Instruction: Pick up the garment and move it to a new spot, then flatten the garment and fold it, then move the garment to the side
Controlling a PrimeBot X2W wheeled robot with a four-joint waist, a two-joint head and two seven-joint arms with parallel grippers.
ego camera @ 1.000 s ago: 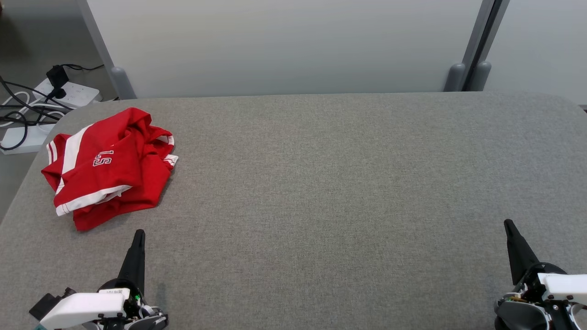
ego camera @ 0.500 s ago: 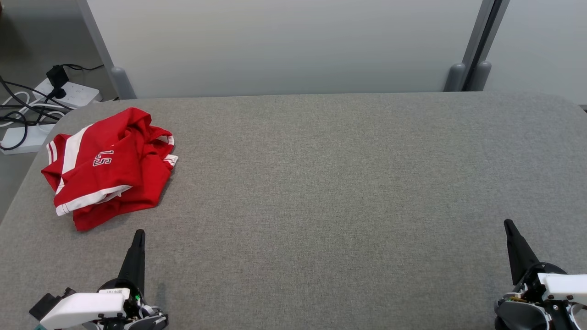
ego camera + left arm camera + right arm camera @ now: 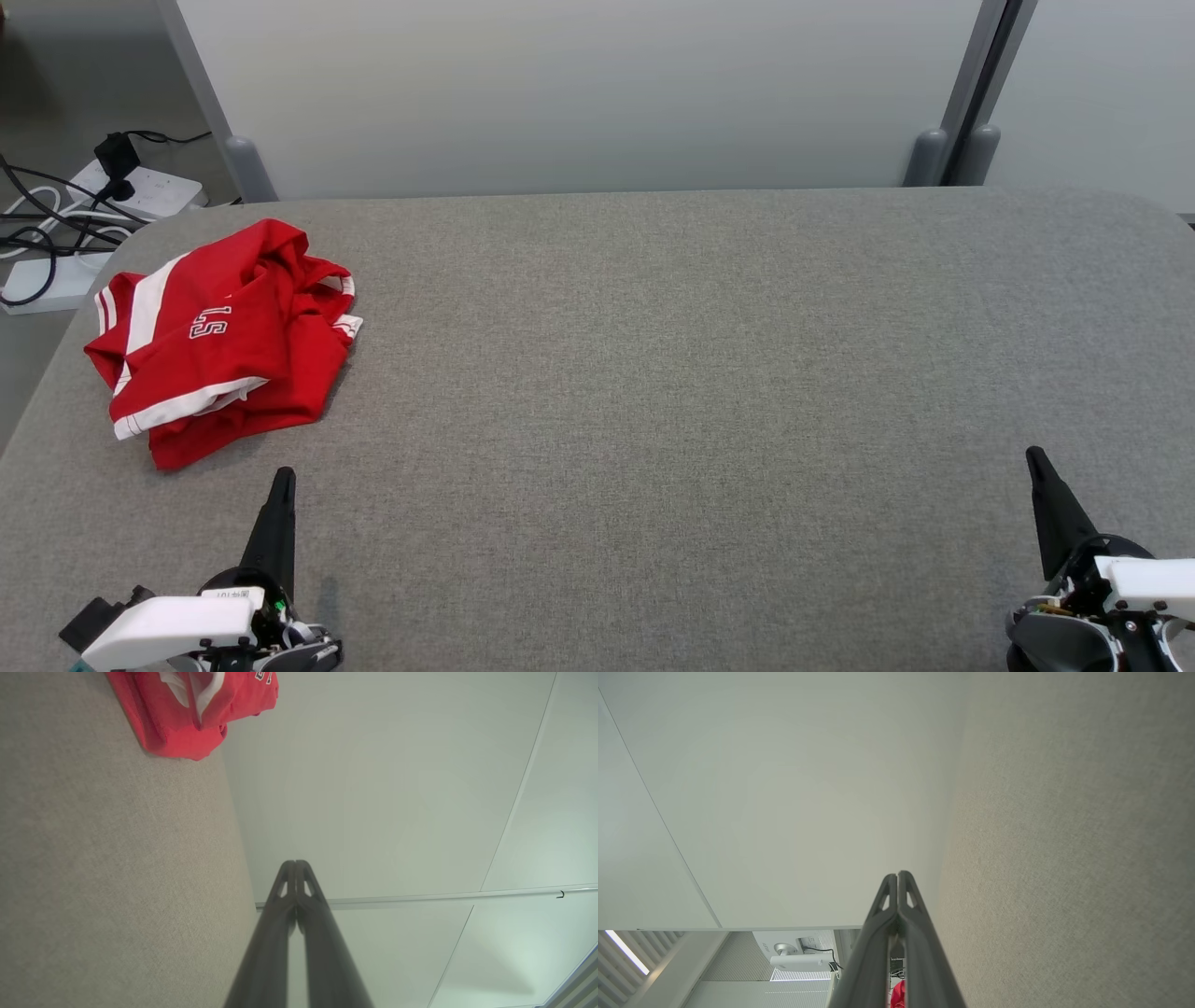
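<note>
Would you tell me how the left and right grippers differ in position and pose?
The left gripper sits close to the red garment; the right gripper is far across the table. In the head view the left gripper's fingers tilt slightly right; the right gripper's lean left. Both are shut and empty.

You find the garment (image 3: 219,341) on the table (image 3: 653,373), near its far left corner; the left gripper (image 3: 283,478) is over the table's near left part, before the garment and apart from it; the right gripper (image 3: 1033,457) is over its near right part; behind the table stands a panel (image 3: 579,93); beyond its far left corner lies a power strip (image 3: 140,191).
</note>
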